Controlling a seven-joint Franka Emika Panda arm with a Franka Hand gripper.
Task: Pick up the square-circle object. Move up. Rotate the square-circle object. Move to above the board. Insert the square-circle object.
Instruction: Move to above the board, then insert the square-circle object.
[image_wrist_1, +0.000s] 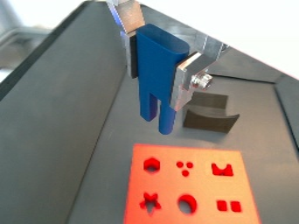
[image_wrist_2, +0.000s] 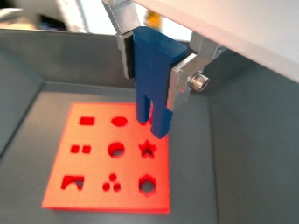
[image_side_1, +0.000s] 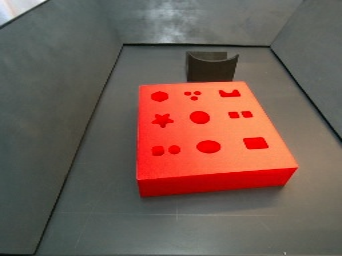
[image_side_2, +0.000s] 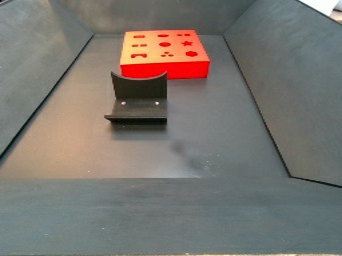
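My gripper (image_wrist_1: 156, 79) shows in both wrist views (image_wrist_2: 155, 74), shut on the blue square-circle object (image_wrist_1: 156, 70), which hangs between the silver fingers with its two prongs pointing down (image_wrist_2: 152, 83). It is held high above the floor. The red board (image_wrist_2: 111, 157) with its darker cut-outs lies below the prongs in a wrist view, and partly shows in a wrist view (image_wrist_1: 187, 184). In both side views the board (image_side_1: 207, 135) (image_side_2: 166, 52) lies on the floor, and neither the gripper nor the peg is in view there.
A dark grey curved holder (image_side_1: 211, 66) stands on the floor just beyond one short edge of the board (image_side_2: 136, 97) (image_wrist_1: 211, 114). Dark sloping walls enclose the floor on all sides.
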